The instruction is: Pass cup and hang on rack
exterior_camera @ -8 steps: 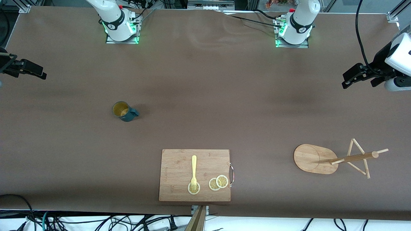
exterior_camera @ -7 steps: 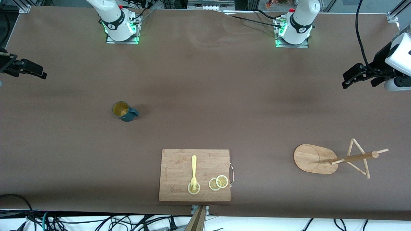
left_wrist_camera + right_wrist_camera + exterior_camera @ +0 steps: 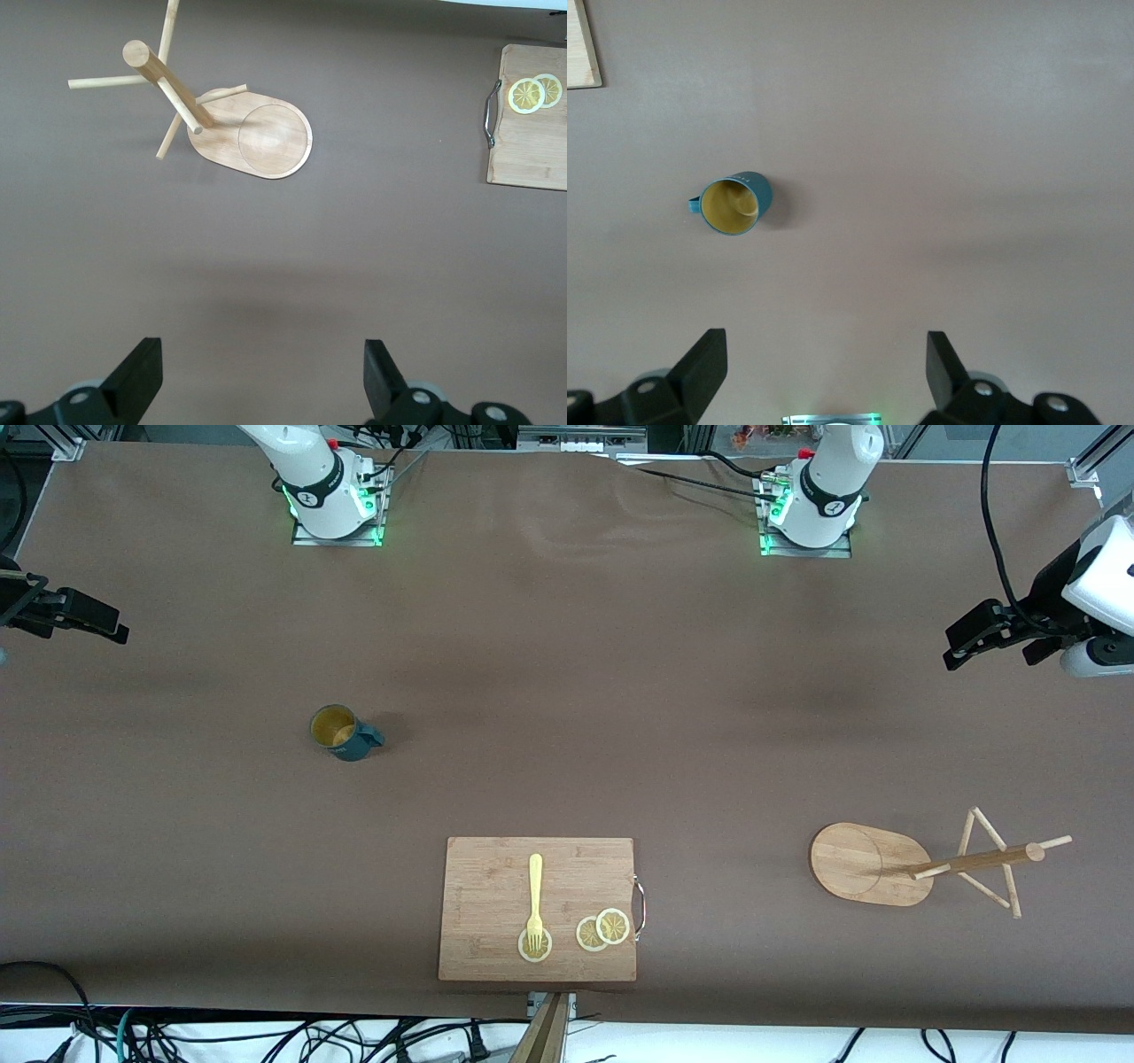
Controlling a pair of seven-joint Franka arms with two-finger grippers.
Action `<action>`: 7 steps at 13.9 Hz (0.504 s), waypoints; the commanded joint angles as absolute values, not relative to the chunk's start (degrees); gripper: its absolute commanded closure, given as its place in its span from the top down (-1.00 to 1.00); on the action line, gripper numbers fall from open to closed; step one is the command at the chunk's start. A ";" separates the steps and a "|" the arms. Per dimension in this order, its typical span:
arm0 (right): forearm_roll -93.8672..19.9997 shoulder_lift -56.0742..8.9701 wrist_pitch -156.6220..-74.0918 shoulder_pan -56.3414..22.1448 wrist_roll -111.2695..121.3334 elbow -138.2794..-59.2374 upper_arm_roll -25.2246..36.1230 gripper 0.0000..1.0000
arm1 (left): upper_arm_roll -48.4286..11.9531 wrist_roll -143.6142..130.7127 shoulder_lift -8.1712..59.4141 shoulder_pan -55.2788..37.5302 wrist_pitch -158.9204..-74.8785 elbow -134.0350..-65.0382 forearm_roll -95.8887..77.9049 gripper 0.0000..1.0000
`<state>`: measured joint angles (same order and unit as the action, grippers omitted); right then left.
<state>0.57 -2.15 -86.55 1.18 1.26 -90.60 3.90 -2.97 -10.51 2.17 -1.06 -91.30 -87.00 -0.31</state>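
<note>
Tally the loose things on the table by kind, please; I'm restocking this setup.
cup: 1
rack: 1
cutting board: 1
fork: 1
lemon slices: 3
Total: 7

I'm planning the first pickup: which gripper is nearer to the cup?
Right. The right gripper hangs open at the cup's end of the table; the left gripper hangs open at the rack's end.

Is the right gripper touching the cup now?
Apart. The right wrist view shows bare table between the open right gripper and the upright cup.
</note>
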 commanded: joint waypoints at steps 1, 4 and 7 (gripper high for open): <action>1.32 -2.72 -85.34 0.79 1.67 -89.03 4.04 0.99 | -2.81 -9.23 2.20 -1.23 -91.05 -86.48 -0.26 1.00; 1.32 -2.64 -85.17 0.79 1.67 -89.03 4.04 0.99 | -2.81 -9.23 2.20 -1.23 -91.05 -86.48 -0.26 1.00; 1.32 -2.64 -85.08 0.79 1.76 -89.03 4.04 0.99 | -2.81 -9.23 2.20 -1.14 -91.05 -86.49 -0.26 1.00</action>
